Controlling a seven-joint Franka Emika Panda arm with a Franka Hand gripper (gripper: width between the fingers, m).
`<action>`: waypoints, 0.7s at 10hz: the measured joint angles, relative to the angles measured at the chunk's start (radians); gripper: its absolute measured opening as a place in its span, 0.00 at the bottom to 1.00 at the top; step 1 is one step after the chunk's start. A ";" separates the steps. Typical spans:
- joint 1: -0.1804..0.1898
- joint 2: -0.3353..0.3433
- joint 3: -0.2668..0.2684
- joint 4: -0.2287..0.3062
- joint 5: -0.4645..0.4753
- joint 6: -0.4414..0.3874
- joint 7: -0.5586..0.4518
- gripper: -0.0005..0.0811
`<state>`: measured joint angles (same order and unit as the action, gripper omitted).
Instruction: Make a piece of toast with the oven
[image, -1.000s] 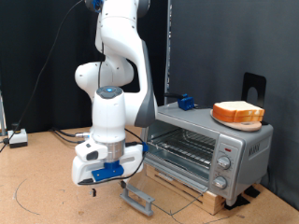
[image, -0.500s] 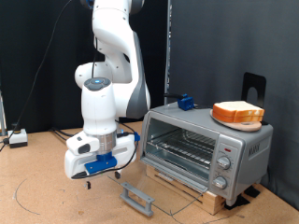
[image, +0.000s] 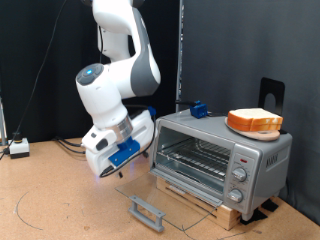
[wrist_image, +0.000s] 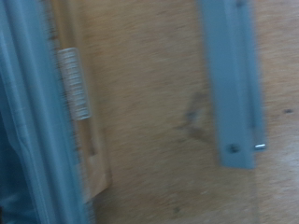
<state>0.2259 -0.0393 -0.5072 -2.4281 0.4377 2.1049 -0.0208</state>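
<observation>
The oven (image: 228, 158) is a silver toaster oven at the exterior view's right, on a wooden base. Its glass door hangs open and flat, with the grey bar handle (image: 148, 212) low at the front, and the wire rack (image: 195, 158) shows inside. The piece of toast (image: 254, 119) lies on a round beige plate (image: 243, 129) on top of the oven. My gripper (image: 106, 174) hangs tilted in the air to the left of the open door, above the table, with nothing seen between its fingers. The blurred wrist view shows the handle (wrist_image: 229, 84) and the wooden table, but no fingers.
A blue object (image: 198, 109) sits on top of the oven at the back and a black stand (image: 271, 93) rises at its far right. A small white box (image: 17, 148) with cables lies at the left edge. Black curtains close off the back.
The arm has risen and swung up and away from the door handle, and the hand is now tilted. The oven door stays open and the toast stays on the plate.
</observation>
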 joint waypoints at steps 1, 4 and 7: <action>0.000 -0.034 0.000 0.002 -0.002 -0.054 -0.003 1.00; 0.000 -0.136 0.002 0.003 -0.005 -0.171 -0.007 1.00; -0.002 -0.239 0.021 -0.005 -0.050 -0.216 0.055 1.00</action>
<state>0.2236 -0.2787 -0.4866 -2.4327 0.3875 1.8887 0.0341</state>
